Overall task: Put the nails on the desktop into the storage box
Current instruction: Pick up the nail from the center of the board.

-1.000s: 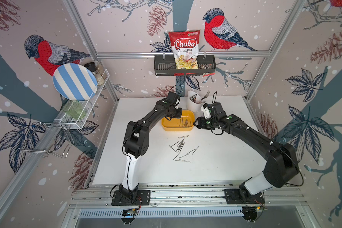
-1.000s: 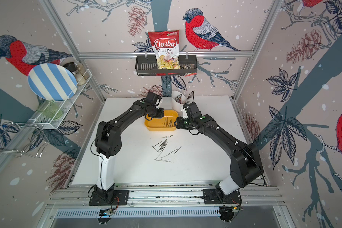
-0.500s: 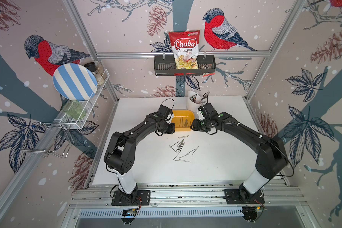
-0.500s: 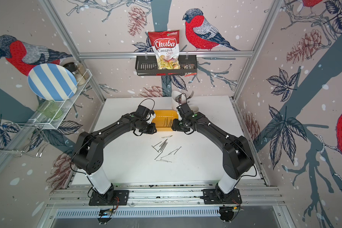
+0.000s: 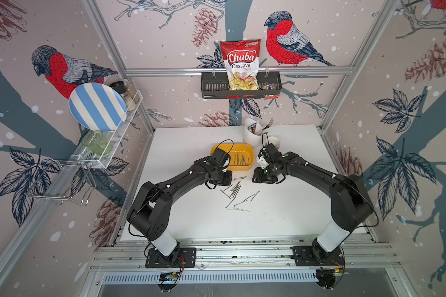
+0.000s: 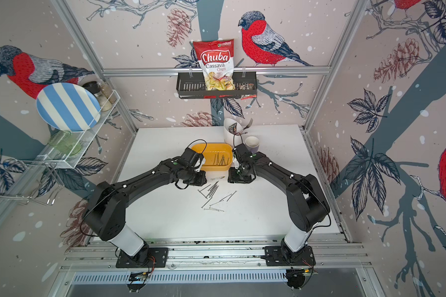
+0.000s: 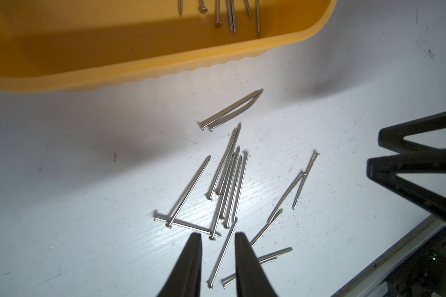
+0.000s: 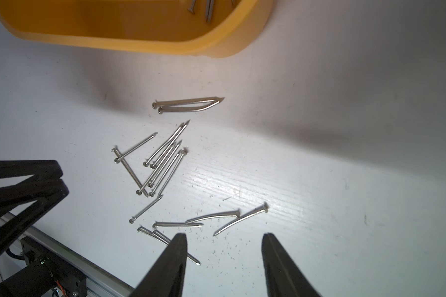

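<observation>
A white surface [image 5: 204, 221] holds a yellow-orange storage box [image 5: 242, 147] towards its back, with a white cutlery holder [image 5: 251, 136], a fork [image 5: 268, 124] and a mug [image 5: 273, 141] behind it to the right. A few nails [image 5: 240, 159] lie inside the storage box. More nails [image 5: 236, 191] lie scattered loose on the surface just in front of it, some bunched side by side, some crossed, and one pair [image 7: 231, 109] nearest the box wall. The left arm [image 5: 180, 177] and right arm [image 5: 312, 171] reach in from either side, with the scatter between their wrists. The left jaws hover above the scatter with only a narrow gap between them; one nail on the surface shows through that gap, but nothing is gripped. The right jaws stand roughly half open and empty above the nails.
</observation>
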